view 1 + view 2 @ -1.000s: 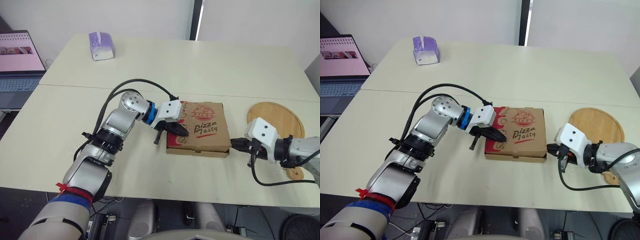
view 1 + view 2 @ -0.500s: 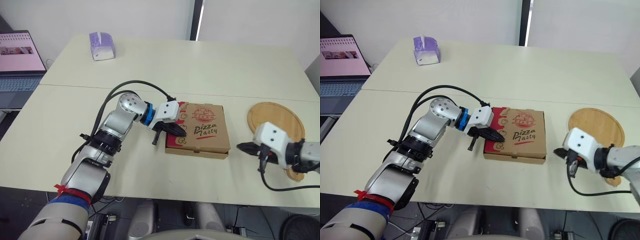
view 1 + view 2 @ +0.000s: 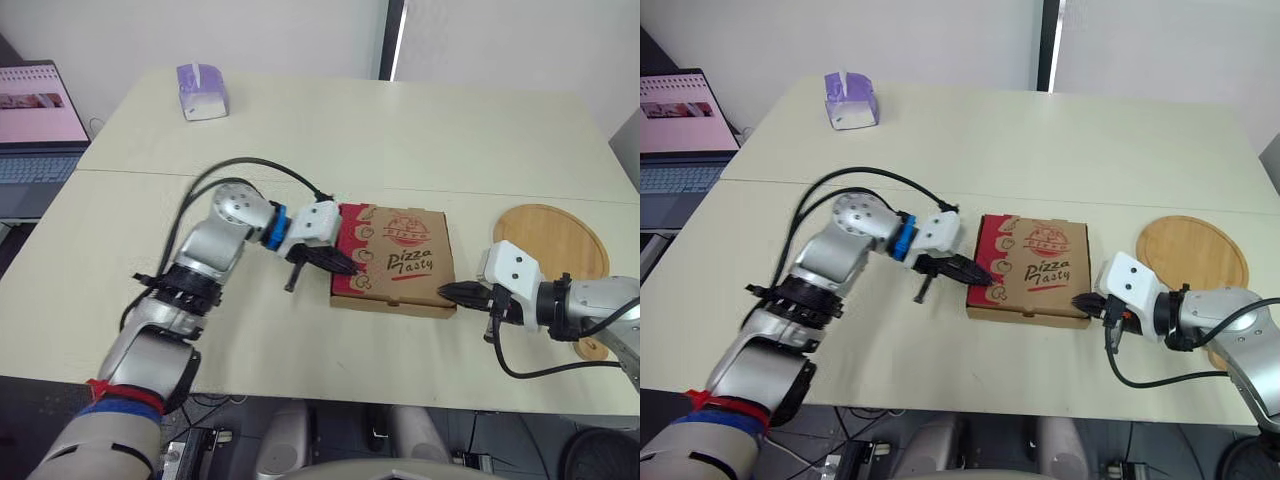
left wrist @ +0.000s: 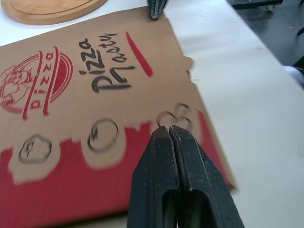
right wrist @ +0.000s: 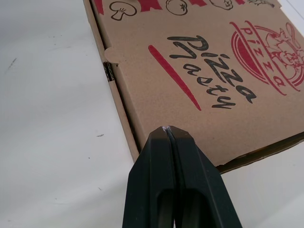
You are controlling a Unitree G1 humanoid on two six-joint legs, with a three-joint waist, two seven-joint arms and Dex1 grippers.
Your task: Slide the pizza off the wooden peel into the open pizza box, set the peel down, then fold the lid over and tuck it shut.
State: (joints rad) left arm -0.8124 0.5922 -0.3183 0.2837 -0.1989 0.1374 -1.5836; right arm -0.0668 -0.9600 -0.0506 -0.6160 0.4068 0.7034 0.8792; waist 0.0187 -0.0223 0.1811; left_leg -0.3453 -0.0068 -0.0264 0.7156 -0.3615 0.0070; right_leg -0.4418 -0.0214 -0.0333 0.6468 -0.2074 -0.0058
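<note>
The pizza box (image 3: 400, 258) lies closed on the table, printed lid up. My left gripper (image 3: 348, 267) is shut, its tips resting on the red band at the lid's left side (image 4: 95, 166). Also shut, my right gripper (image 3: 446, 293) touches the box's near right corner (image 5: 190, 118) with its tips. A thin gap shows under the lid at that corner. The round wooden peel (image 3: 556, 243) lies flat and bare on the table, right of the box.
A purple tissue box (image 3: 202, 90) stands at the table's far left. A laptop (image 3: 35, 118) sits on a separate desk beyond the left edge. The table's front edge runs close behind both arms.
My right gripper drew away to the right, then came back to the box's near right corner. My left gripper slid a little toward the lid's left edge.
</note>
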